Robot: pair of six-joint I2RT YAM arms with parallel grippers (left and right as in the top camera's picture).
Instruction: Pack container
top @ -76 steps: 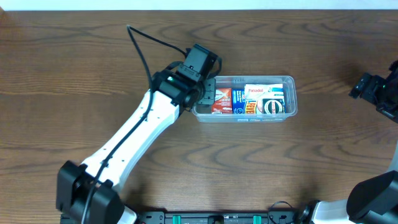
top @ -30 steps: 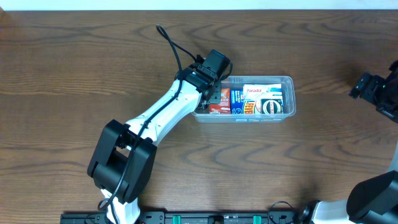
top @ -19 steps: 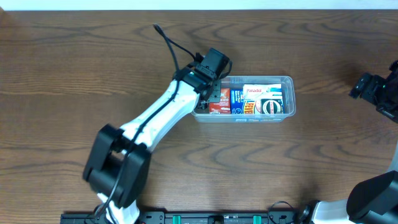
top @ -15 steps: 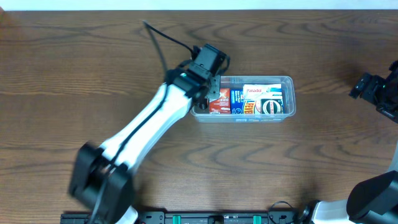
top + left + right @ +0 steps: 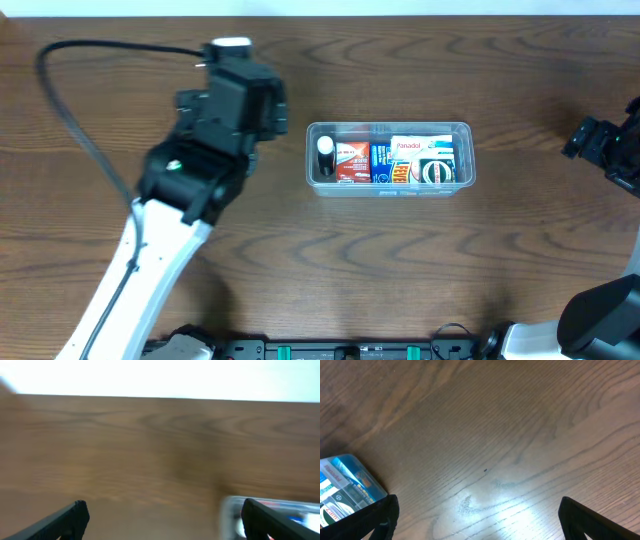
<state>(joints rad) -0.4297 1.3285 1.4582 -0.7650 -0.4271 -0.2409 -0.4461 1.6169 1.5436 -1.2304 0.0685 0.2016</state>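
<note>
The container (image 5: pixel 392 189), a clear tub, sits at the table's middle, packed with a black bottle with a white cap (image 5: pixel 325 156) at its left end, a red box (image 5: pixel 352 160), a blue box (image 5: pixel 380 160) and white boxes (image 5: pixel 420 147). My left gripper (image 5: pixel 262 108) hangs to the left of it, apart from it, blurred. In the left wrist view this gripper (image 5: pixel 162 520) stands open and empty, with the container (image 5: pixel 272 510) blurred at lower right. My right gripper (image 5: pixel 592 140) rests at the far right edge. It (image 5: pixel 480 520) is open over bare wood, with a corner of the container (image 5: pixel 347 487) at left.
The left arm's black cable (image 5: pixel 90 60) loops over the back left of the wooden table (image 5: pixel 400 280). The table's far edge (image 5: pixel 160 396) meets a white wall.
My left gripper has opened and pulled back to the left, out of the container's left end. The black bottle now shows there. The right arm has not moved.
</note>
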